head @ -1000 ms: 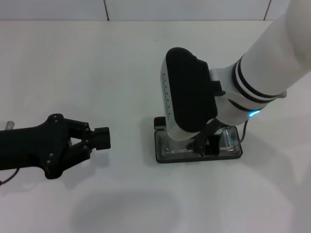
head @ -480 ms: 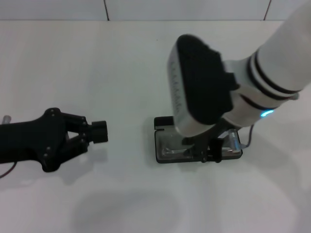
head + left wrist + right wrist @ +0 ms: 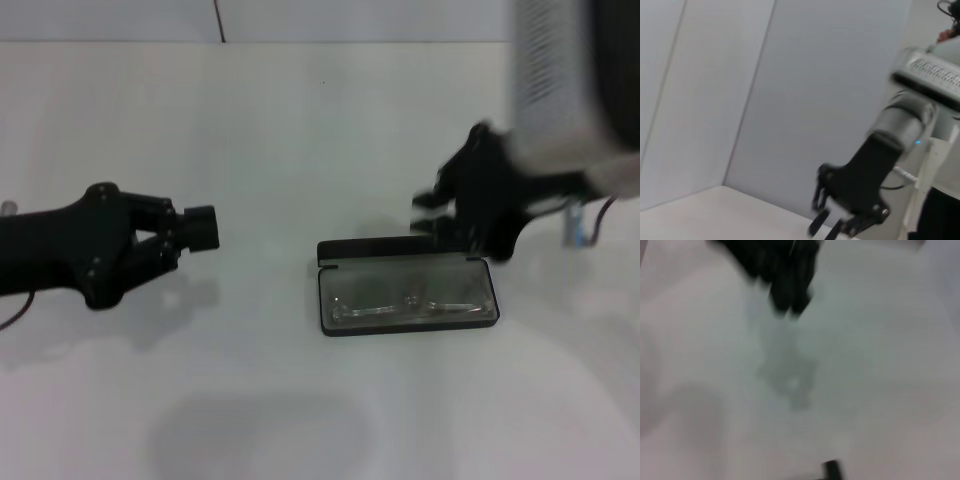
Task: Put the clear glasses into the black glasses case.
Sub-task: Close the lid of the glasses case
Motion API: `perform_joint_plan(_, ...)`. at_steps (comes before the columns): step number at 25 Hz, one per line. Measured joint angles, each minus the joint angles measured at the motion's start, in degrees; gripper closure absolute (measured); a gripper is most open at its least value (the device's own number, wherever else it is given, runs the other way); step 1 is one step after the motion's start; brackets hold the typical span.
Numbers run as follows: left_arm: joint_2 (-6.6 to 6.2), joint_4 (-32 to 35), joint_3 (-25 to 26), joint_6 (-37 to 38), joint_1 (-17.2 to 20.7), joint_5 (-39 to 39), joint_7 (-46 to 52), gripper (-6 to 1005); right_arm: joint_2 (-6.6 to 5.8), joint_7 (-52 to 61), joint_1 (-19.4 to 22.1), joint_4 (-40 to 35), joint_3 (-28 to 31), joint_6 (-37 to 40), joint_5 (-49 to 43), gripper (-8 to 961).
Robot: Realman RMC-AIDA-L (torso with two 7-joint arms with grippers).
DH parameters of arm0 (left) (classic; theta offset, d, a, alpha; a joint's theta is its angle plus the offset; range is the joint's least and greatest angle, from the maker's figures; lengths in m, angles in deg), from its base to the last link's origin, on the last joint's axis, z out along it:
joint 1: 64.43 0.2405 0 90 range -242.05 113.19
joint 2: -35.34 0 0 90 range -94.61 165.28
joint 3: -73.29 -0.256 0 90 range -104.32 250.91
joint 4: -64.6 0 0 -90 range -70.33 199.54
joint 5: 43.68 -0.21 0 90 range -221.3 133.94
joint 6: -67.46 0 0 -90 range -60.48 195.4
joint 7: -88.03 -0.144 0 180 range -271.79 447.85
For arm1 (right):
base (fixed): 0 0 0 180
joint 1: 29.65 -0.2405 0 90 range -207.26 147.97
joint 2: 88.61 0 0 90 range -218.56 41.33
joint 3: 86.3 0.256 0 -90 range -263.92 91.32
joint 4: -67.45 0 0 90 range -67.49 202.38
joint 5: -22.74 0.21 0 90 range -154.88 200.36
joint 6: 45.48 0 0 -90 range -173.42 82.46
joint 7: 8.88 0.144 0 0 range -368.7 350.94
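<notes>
The case [image 3: 407,292] lies open on the white table [image 3: 300,130], its lid standing up along the far edge and its tray facing upward. The glasses [image 3: 400,302] lie lengthwise inside the tray, within its rim, with no gripper touching them.

The right gripper [image 3: 445,215] hangs above the table just behind the case's far right corner, clear of both lid and tray. Its dark fingers [image 3: 428,203] point toward the robot's left; motion blur hides the tips, so whether they are parted or closed cannot be told. The pale forearm of this arm runs up and out of the head view at the upper right, with a cable trailing below it.

The left gripper [image 3: 203,227] is well apart from the case, on the robot's left, held above the table and pointing toward the centre. Its two black fingers meet at a blunt tip with nothing between them: closed and empty.

From the left wrist camera the right gripper [image 3: 832,227] appears farther off, against a grey wall, fingers pointing down. The right wrist camera gives only a blurred dark shape over the pale table surface, too smeared to read.
</notes>
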Motion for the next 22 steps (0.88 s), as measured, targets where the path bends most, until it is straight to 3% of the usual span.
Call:
perform_joint_plan(3,0.15,0.0,0.9,-2.1,-1.5,-0.3,2.3,896,0.04,-4.6,6.4,-4.7,5.9,-3.9,5.9,794)
perform_joint_plan(6,0.4,0.1,1.2,-4.4,-2.7,-0.5,3.6,896,0.08,-11.0,12.5,-5.5,9.9,-11.5,13.7,794)
perform_joint_plan(9,1.2,-0.1,0.9,-8.2,-5.8,-1.0,4.6,896,0.04,-13.6,17.6,-4.9,13.1,-17.7,15.3,795)
perform_joint_plan(11,2.18,-0.3,0.6,-11.3,-8.3,-2.7,5.0,896,0.04,-13.9,19.4,-2.7,16.1,-18.9,15.3,794)
perform_joint_plan(16,6.0,-2.9,0.4,-22.1,-16.2,-12.8,4.6,857,-0.04,-16.7,20.2,8.6,23.5,-22.4,18.1,797)
perform_joint_plan(22,6.52,-11.3,-3.7,-31.8,-23.0,-15.0,3.6,862,-0.12,-27.8,20.8,23.3,30.3,-28.0,30.3,792)
